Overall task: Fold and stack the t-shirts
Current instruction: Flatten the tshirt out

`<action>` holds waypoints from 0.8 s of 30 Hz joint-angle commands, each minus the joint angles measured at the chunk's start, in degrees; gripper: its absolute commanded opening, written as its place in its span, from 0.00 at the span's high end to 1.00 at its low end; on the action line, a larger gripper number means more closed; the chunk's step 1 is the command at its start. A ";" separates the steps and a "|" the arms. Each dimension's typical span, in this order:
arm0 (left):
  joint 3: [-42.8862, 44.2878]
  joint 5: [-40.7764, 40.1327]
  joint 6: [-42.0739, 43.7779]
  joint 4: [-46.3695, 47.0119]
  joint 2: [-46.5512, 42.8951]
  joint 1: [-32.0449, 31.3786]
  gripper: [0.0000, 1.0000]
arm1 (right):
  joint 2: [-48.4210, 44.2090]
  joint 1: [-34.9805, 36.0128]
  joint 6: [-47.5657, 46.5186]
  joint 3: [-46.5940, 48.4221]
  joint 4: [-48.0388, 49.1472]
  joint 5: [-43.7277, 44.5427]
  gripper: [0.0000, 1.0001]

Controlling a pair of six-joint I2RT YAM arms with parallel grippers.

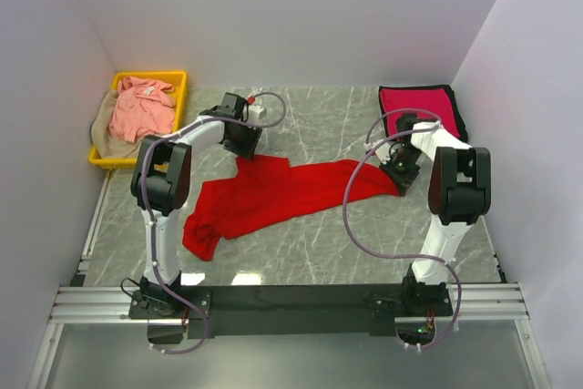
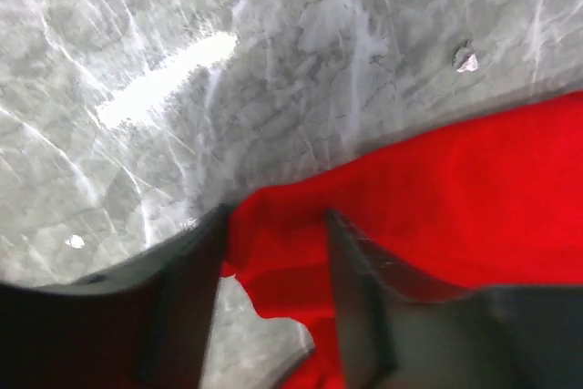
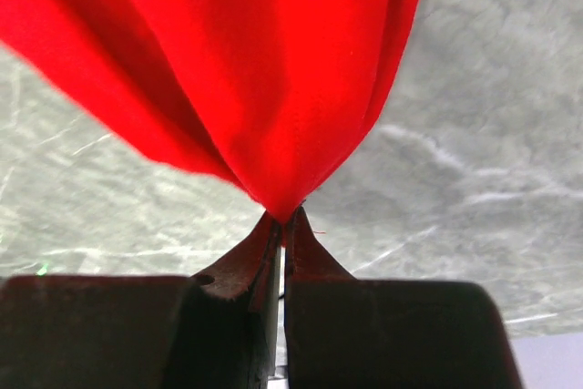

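Observation:
A bright red t-shirt [image 1: 273, 193] lies stretched across the marble table. My left gripper [image 1: 242, 145] is at its far left corner; in the left wrist view [image 2: 273, 225] the jaws stand open with the red cloth [image 2: 437, 198] between them. My right gripper [image 1: 398, 170] is shut on the shirt's right end, and the cloth [image 3: 273, 70] fans out from the pinched tips [image 3: 284, 218]. A crimson-magenta t-shirt [image 1: 419, 107] lies folded at the far right. A salmon pink t-shirt [image 1: 141, 108] lies on a tan t-shirt [image 1: 107, 138] in the bin.
A yellow plastic bin [image 1: 173, 79] stands at the far left against the wall. White walls close the table on three sides. A metal rail [image 1: 291, 302] with the arm bases runs along the near edge. Light purple cables loop by the right arm [image 1: 351, 216].

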 commanded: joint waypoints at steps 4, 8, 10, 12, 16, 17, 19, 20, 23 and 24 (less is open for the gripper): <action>-4.37 0.97 -1.18 -3.51 -1.83 -0.24 0.88 | -6.27 -0.46 2.79 2.87 -5.88 -3.66 1.00; 1.40 8.16 -2.32 -4.91 -9.48 5.46 0.99 | -9.18 -2.73 7.08 7.69 -10.44 -6.99 1.00; 5.46 11.17 -2.24 -7.28 -13.53 9.69 0.99 | -9.44 -4.49 8.94 14.54 -12.38 -8.58 1.00; 8.90 15.91 -0.76 -8.86 -18.08 12.84 0.99 | -9.79 -6.34 9.91 20.33 -16.15 -10.52 1.00; 3.83 23.03 3.37 -12.64 -28.89 15.84 0.99 | -14.08 -7.40 9.04 20.37 -20.73 -10.96 1.00; -0.54 23.91 3.82 -12.65 -31.62 16.29 0.99 | -15.49 -7.40 8.42 19.41 -21.79 -10.87 1.00; -4.44 27.17 4.35 -13.00 -39.79 17.08 0.99 | -20.41 -7.40 7.80 16.59 -22.85 -11.48 1.00; -7.24 27.87 4.00 -13.00 -42.34 18.56 0.99 | -22.08 -7.40 7.89 15.98 -23.89 -11.84 1.00; -10.16 29.02 1.55 -12.48 -50.53 19.98 1.00 | -27.01 -7.40 9.46 15.97 -23.65 -12.63 1.00; -10.25 29.02 0.32 -12.04 -52.89 20.16 0.99 | -28.50 -7.40 10.17 17.28 -22.77 -12.89 1.00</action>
